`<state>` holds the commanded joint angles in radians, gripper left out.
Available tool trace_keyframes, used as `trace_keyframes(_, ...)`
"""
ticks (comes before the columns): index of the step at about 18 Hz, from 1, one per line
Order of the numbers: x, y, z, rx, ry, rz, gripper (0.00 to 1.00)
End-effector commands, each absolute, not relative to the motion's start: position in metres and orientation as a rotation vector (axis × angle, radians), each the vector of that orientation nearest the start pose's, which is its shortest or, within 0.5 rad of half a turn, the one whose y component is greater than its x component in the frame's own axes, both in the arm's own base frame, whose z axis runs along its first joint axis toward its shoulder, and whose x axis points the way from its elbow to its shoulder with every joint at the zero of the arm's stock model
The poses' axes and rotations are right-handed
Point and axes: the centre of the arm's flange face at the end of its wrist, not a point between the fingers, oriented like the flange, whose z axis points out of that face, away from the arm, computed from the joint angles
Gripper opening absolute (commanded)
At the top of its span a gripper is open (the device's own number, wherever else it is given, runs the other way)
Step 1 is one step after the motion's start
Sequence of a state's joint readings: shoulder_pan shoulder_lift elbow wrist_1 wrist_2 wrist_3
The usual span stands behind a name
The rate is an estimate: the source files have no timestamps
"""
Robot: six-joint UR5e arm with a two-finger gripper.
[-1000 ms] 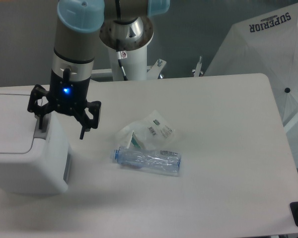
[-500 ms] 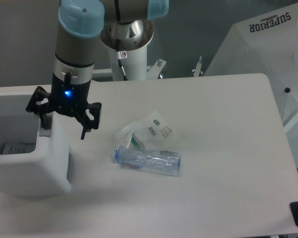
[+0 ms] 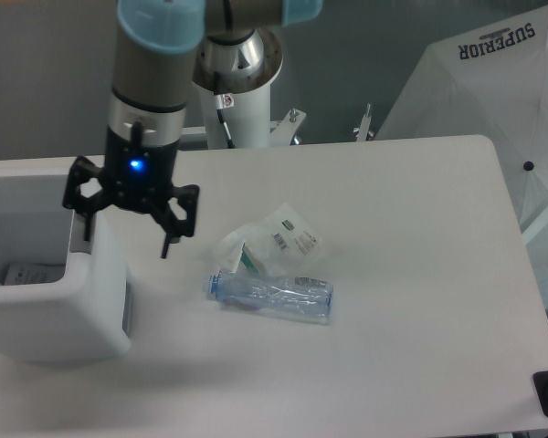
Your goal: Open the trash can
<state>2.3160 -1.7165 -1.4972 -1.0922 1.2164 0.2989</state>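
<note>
The trash can (image 3: 50,319) is a large white boxy bin at the table's left edge. Its top stands open and I see into its hollow, where a small pale item (image 3: 20,273) lies. A low white rim runs behind the opening. A grey strip (image 3: 125,308) shows on the bin's right side. My gripper (image 3: 126,235) hangs over the bin's right rim, open and empty. One finger (image 3: 84,226) is over the rim and the other (image 3: 168,243) is over the table to the right.
A clear crushed plastic bottle (image 3: 272,298) lies on the white table (image 3: 411,274) near the middle, with a white crumpled wrapper (image 3: 276,239) just behind it. The arm's base (image 3: 240,100) stands at the back. A white cover marked SUPERIOR (image 3: 493,82) is at the right.
The bin's flat lid was closed a second ago and the bin is now open. My gripper has shifted slightly right and stayed open.
</note>
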Motion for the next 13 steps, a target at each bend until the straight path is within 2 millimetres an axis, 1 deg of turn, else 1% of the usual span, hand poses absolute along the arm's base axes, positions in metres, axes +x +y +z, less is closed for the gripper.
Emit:
trace_keyframes(3, -0.316, 0.518, 0.504, -2.572, -0.479, -0.080, 1.00)
trace_keyframes(4, -0.331, 0.511, 0.499, -2.578, -0.475, -0.066, 1.00)
trace_keyframes(7, -0.380, 0.486, 0.483, -2.598, -0.465, -0.010, 1.00)
trace_keyframes(9, -0.408, 0.477, 0.461, -2.628, -0.465, 0.006, 1.00)
trace_keyframes(10, -0.423, 0.468, 0.455, -2.639, -0.469, 0.025, 1.00)
trace_keyframes(11, -0.434, 0.463, 0.450, -2.654, -0.463, 0.045, 1.00)
trace_keyframes(13, -0.448, 0.455, 0.441, -2.689, -0.407, 0.080, 1.00)
